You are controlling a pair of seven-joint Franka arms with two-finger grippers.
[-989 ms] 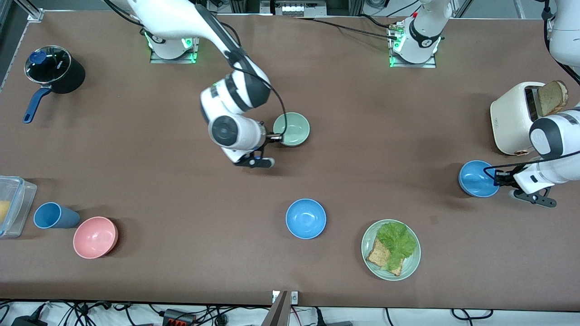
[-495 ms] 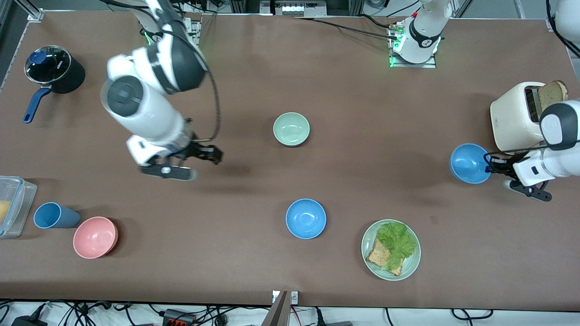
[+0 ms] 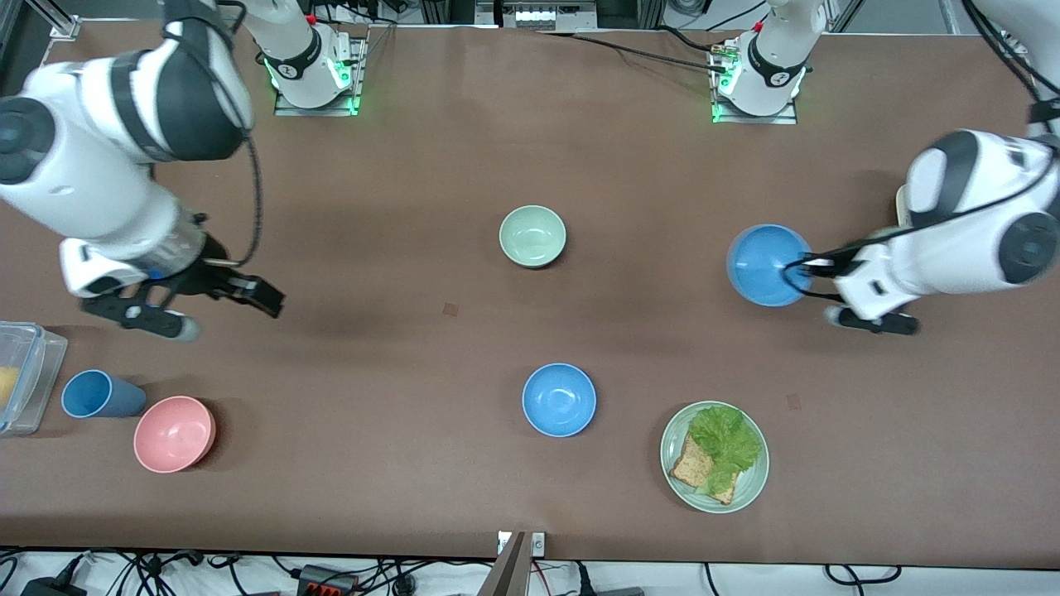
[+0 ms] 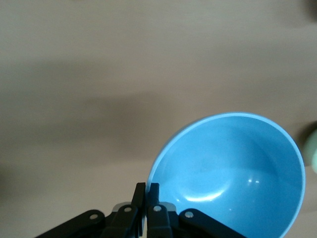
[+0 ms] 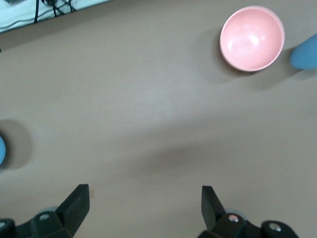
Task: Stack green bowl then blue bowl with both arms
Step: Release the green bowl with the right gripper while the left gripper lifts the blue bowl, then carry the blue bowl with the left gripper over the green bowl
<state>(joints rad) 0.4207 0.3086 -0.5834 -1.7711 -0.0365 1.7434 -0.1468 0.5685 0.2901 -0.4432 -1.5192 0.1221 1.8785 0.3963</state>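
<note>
The pale mint-green bowl (image 3: 532,237) sits alone on the table's middle. My left gripper (image 3: 805,266) is shut on the rim of a sky-blue bowl (image 3: 766,265) and holds it tilted in the air, between the green bowl and the left arm's end. The left wrist view shows the bowl (image 4: 233,173) with its rim pinched between the fingers (image 4: 147,198). A second blue bowl (image 3: 559,400) stands nearer the front camera than the green bowl. My right gripper (image 3: 248,290) is open and empty over bare table toward the right arm's end; the right wrist view (image 5: 143,198) shows its jaws wide apart.
A pink bowl (image 3: 174,434), a blue tumbler (image 3: 99,394) and a clear box (image 3: 21,377) sit at the right arm's end. A pot (image 3: 99,128) is farther back there. A green plate (image 3: 675,430) with lettuce and bread lies near the second blue bowl.
My right arm let go of the green bowl and swung away toward its end of the table. My left gripper lifted the blue bowl and carried it toward the middle.
</note>
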